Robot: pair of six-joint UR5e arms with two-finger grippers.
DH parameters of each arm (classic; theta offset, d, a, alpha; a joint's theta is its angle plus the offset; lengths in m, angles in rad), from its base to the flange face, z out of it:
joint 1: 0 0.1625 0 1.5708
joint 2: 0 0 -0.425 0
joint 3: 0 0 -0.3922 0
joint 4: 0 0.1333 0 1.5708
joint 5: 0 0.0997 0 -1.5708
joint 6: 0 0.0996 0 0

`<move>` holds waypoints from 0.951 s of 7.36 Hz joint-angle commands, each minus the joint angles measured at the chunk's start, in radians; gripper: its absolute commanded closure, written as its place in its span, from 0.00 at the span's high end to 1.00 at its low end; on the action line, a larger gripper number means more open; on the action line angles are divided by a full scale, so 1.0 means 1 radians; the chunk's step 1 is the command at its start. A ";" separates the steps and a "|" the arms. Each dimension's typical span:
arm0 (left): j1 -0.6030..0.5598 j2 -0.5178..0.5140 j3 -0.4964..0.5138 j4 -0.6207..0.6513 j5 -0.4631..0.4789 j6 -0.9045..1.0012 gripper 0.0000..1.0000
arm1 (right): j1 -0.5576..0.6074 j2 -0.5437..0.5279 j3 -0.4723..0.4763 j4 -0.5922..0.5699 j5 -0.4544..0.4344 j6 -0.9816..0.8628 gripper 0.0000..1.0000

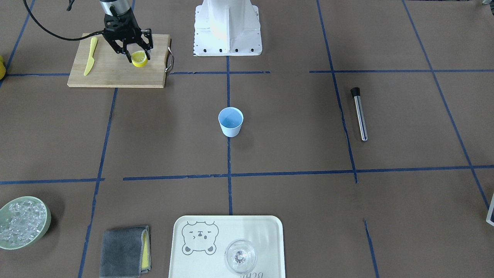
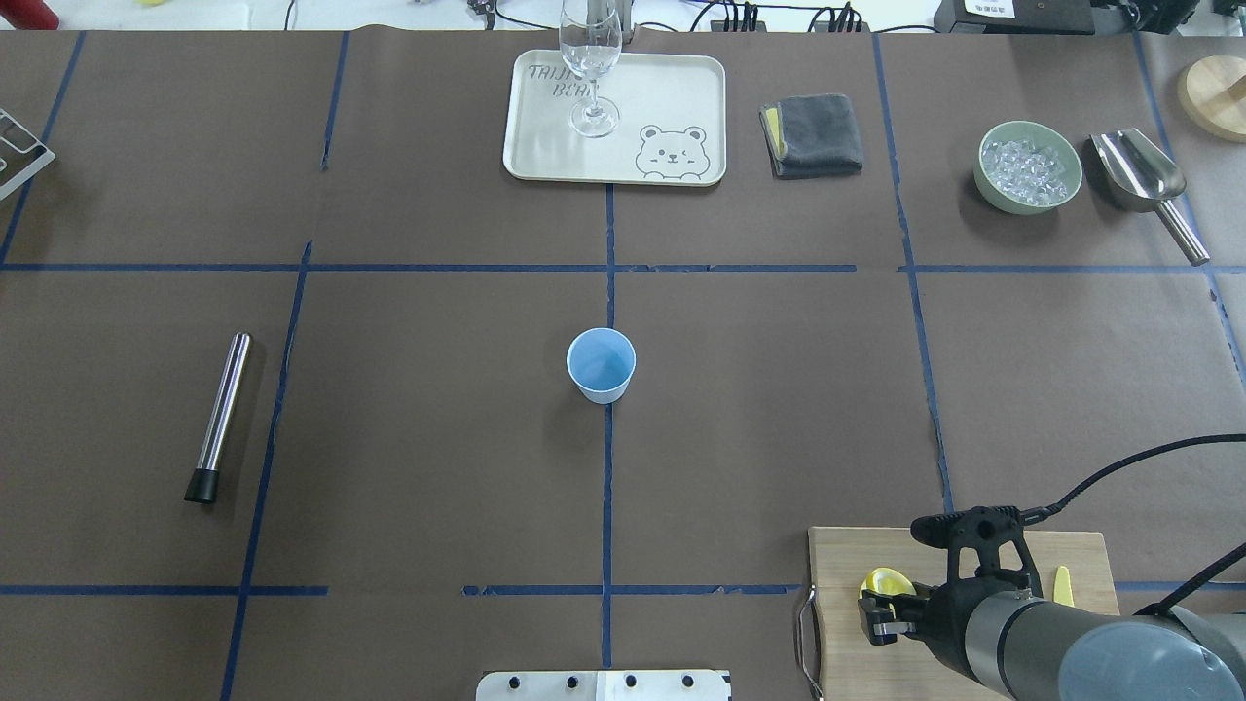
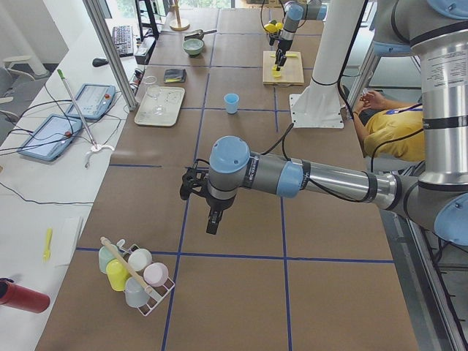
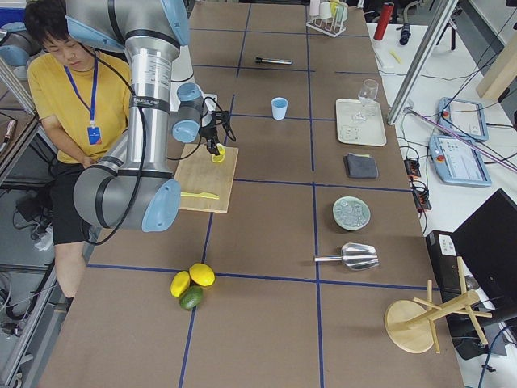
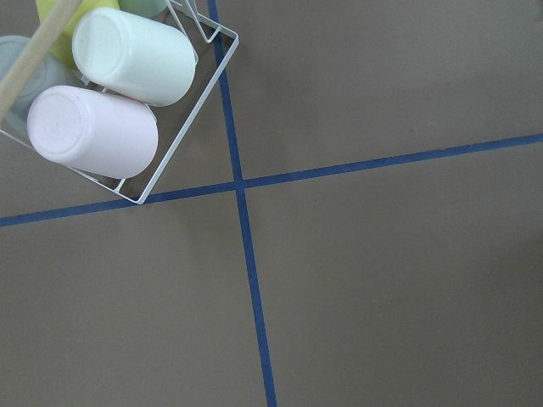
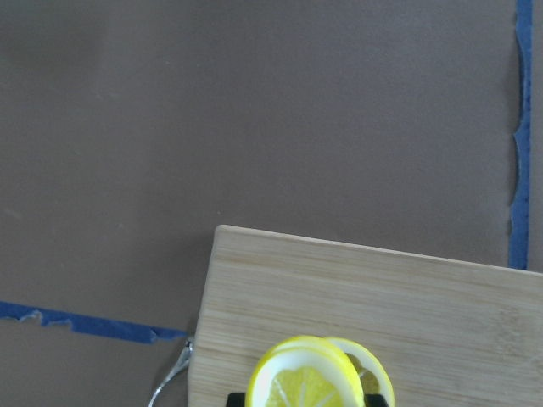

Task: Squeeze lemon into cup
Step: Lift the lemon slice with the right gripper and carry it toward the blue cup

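The pale-blue cup stands upright in the middle of the table, also seen from overhead. My right gripper hangs over the wooden cutting board, its fingers closed on one yellow lemon piece. The right wrist view shows one piece with a pale cut face between the fingers, over the board's corner, and another lying on the board. The cup is well away from the board. My left gripper hovers over bare table far from the cup, seen only in the left side view; it is open.
A yellow plastic knife lies on the board. A steel muddler, a bear tray with a clear glass, a grey cloth, a green bowl of ice and a metal scoop lie around. A cup rack sits below the left wrist.
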 commanded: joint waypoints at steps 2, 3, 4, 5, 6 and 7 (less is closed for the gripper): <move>0.000 0.000 0.002 0.000 0.001 0.000 1.00 | 0.111 0.282 -0.006 -0.304 0.100 -0.008 0.04; 0.000 0.000 0.004 0.000 -0.001 0.000 1.00 | 0.162 0.406 -0.018 -0.426 0.145 -0.014 0.05; 0.000 0.000 0.005 0.000 -0.001 0.000 1.00 | 0.214 0.543 -0.061 -0.528 0.177 -0.034 0.05; 0.000 0.000 0.005 0.000 -0.001 0.000 1.00 | 0.273 0.665 -0.116 -0.605 0.220 -0.055 0.05; 0.000 0.000 0.008 0.000 0.001 0.000 1.00 | 0.327 0.750 -0.174 -0.631 0.254 -0.081 0.05; 0.000 0.000 0.010 0.000 -0.001 0.000 1.00 | 0.369 0.827 -0.257 -0.633 0.260 -0.098 0.05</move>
